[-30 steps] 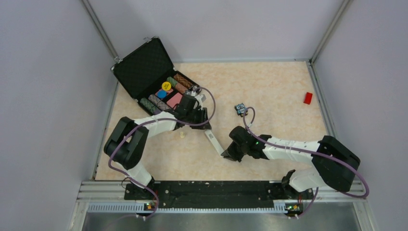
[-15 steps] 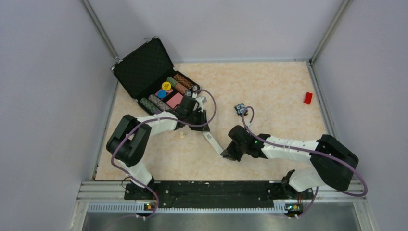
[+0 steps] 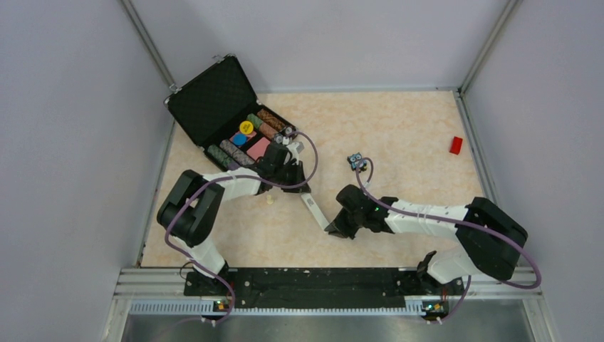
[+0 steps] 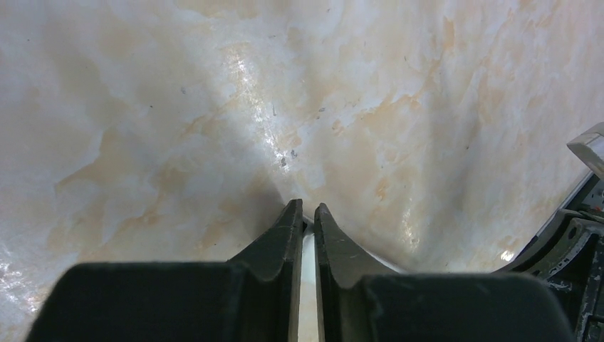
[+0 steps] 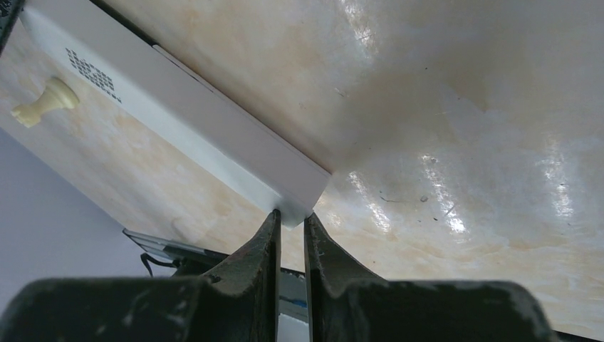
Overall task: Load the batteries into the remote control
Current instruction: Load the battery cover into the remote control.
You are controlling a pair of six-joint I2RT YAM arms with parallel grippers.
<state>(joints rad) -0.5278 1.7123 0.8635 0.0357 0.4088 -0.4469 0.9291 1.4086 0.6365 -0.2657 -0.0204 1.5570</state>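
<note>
Remote control (image 5: 186, 137): probably light, stiff, slick; pinch across its width. Your right jaws clench its end; left jaws nearly closed, contents unclear.

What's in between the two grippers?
The remote, running from near the left gripper to the right gripper, which pinches its end. The top view shows it.

Robot lab cell, grey panel walls (image 3: 64, 142), aluminium frame (image 3: 148, 44)

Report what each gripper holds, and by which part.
Right gripper pinches the remote control by its near end. Left gripper, at its far end: cannot tell.
</note>
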